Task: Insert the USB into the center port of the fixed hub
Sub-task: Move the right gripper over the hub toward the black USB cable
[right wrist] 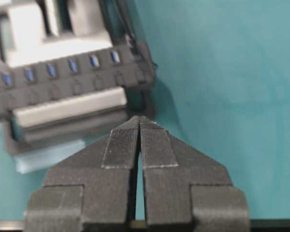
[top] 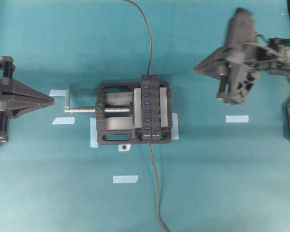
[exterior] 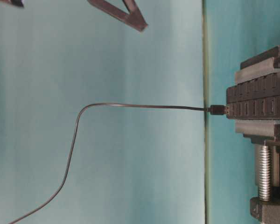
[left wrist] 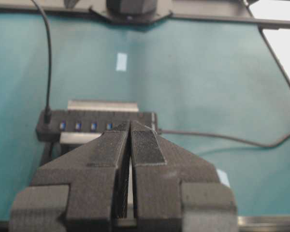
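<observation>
- While our right tool [top: 224,94] hangs above the tabletop [top: 208,183] well to the right of the vise, its fingertips [right wrist: 140,126] are pressed together with nothing between them.
- From the right wrist view, that tool points toward the near side of the vise [right wrist: 67,116], and it touches neither the vise nor the strip.
- Our left tool [top: 52,100] sits at the left edge of the overhead view, its fingers [left wrist: 147,145] also together and empty, aimed at the silver screw crank [top: 82,109] but apart from it.
- We see the fixed hub [top: 152,107] clamped in the black vise [top: 117,114] at the middle of the tabletop, along the vise's right side, its row of blue slots running from far to near.
- The center port [top: 147,107], the middle one of that row, looks unoccupied from above.
- We cannot make out the USB plug itself with any certainty in these views. A thin dark cable [top: 157,193] leaves the hub's near end and runs off the near edge of the overhead view.
- Another dark lead [top: 144,29] comes from the far edge and meets the hub's far end.
- Several pale tape strips [top: 237,118] lie on the teal tabletop around the vise, one close to the right tool.
</observation>
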Robot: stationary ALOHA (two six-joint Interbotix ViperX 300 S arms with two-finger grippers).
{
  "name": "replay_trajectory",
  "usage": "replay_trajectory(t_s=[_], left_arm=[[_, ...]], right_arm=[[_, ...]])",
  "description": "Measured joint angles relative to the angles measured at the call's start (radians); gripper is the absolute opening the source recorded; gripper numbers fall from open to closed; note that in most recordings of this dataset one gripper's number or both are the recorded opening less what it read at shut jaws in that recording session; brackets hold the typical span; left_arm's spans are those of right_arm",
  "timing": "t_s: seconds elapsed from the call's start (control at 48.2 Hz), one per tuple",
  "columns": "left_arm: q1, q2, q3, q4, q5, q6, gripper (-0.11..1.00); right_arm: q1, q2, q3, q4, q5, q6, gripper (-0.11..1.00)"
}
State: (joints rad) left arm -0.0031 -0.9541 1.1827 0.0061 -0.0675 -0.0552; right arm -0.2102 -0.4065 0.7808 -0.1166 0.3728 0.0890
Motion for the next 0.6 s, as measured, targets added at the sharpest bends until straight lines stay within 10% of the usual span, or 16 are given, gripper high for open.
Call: replay_trajectory(t_s=[0.601], left_arm=[[0.003, -0.002, 0.0, 0.0, 0.006, 0.0, 0.0]], right_arm=[[0.0, 0.279, -0.198, -0.017, 0.034, -0.103, 0.02]])
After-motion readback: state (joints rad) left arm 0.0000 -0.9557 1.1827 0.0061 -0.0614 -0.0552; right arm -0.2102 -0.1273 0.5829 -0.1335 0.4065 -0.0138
